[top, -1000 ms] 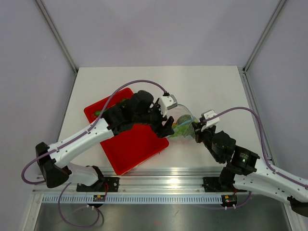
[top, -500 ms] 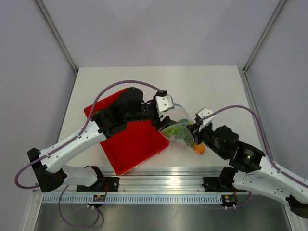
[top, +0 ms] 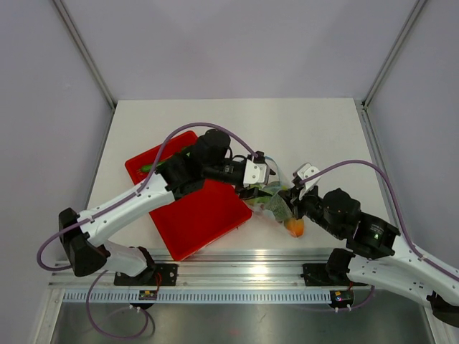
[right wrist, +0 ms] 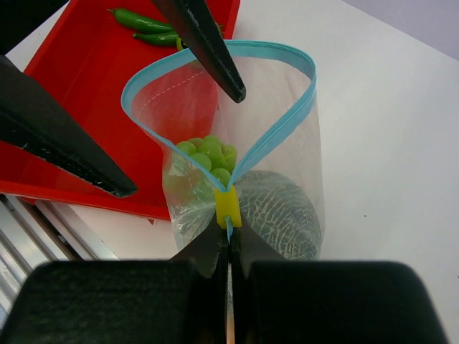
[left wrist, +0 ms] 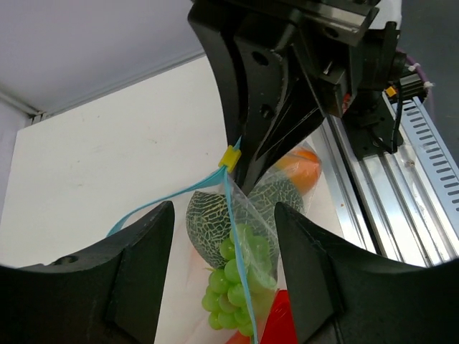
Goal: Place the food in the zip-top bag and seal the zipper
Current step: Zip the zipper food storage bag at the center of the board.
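Observation:
The clear zip-top bag (right wrist: pixel 287 143) hangs open-mouthed between the grippers, with the netted melon (right wrist: pixel 276 215) and green grapes (right wrist: pixel 208 153) inside. Its blue zipper (right wrist: pixel 283 129) forms an open loop ending at a yellow slider (right wrist: pixel 228 206). My right gripper (right wrist: pixel 229 240) is shut on the zipper strip just below the slider. My left gripper (left wrist: pixel 224 215) is open and astride one side of the mouth, one finger (right wrist: pixel 208 50) over the opening and the other (right wrist: pixel 64 147) outside. An orange (top: pixel 295 227) lies by the right gripper (top: pixel 290 203); I cannot tell whether it is inside the bag (top: pixel 271 204).
The flat red tray (top: pixel 193 211) lies left of the bag, under the left arm, with green vegetables (right wrist: pixel 143 21) at its far end. The metal rail (left wrist: pixel 423 165) runs along the table's near edge, close to the orange.
The bag has moved toward the near edge with the right gripper. The orange has come into view beside it. The left wrist has turned and its open fingers now straddle the bag's mouth.

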Tool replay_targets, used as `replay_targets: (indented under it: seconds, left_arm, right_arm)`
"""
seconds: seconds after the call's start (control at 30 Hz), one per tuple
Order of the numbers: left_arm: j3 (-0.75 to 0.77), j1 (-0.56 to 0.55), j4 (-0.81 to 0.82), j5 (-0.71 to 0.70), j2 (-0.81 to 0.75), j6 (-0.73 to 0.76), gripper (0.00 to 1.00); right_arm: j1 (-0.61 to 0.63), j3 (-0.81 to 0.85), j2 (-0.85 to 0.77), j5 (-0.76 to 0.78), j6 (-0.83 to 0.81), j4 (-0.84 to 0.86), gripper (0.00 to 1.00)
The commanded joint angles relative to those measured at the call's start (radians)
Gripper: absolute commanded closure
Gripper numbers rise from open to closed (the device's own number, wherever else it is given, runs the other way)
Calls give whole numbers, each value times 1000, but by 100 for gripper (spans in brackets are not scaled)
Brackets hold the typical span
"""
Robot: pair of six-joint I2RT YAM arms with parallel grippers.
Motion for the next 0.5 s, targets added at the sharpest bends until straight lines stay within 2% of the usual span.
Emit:
replay_targets:
  seconds: [0.0, 0.27, 0.47]
  left_arm:
    - [70, -2, 59, 97, 22, 55, 40]
    - [182, -9, -45, 163, 119, 51, 44]
    - [241, -19, -166, 185, 170, 102, 57]
  right_arm:
    - [-7, 38, -16, -20, 7, 50, 100]
    - [-5, 43, -4, -26, 35, 45, 100]
    - [-7, 41, -14, -27, 35, 41, 100]
